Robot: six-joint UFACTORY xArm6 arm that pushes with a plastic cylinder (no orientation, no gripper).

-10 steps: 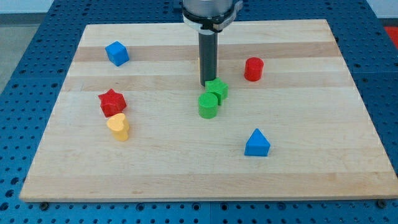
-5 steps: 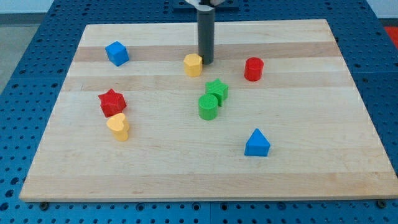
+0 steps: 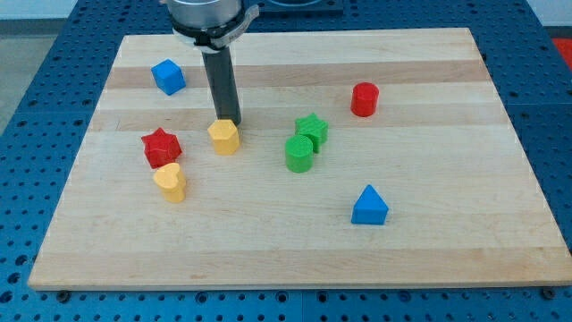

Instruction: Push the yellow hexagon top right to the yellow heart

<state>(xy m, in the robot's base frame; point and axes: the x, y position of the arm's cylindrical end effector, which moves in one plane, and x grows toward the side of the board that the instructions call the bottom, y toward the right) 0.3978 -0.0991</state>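
In the camera view, the yellow hexagon [image 3: 223, 138] is seen on the bench [image 3: 447, 250], up and right of the yellow heart [image 3: 170, 182], with my tip [image 3: 227, 122] pressed at its upper edge. The tool is a bare rod holding nothing. The hexagon is judged light, rigid and easily slid, best contacted squarely on a flat face to prevent spinning.

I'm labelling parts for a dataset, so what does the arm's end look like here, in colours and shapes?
Only its lower end shows. A straight, dark grey round rod comes down to my tip, blunt and flat, just above the yellow hexagon. The rod hangs from a wider round collar, silvery grey with a black band beneath. No cables, markings or gripper show.
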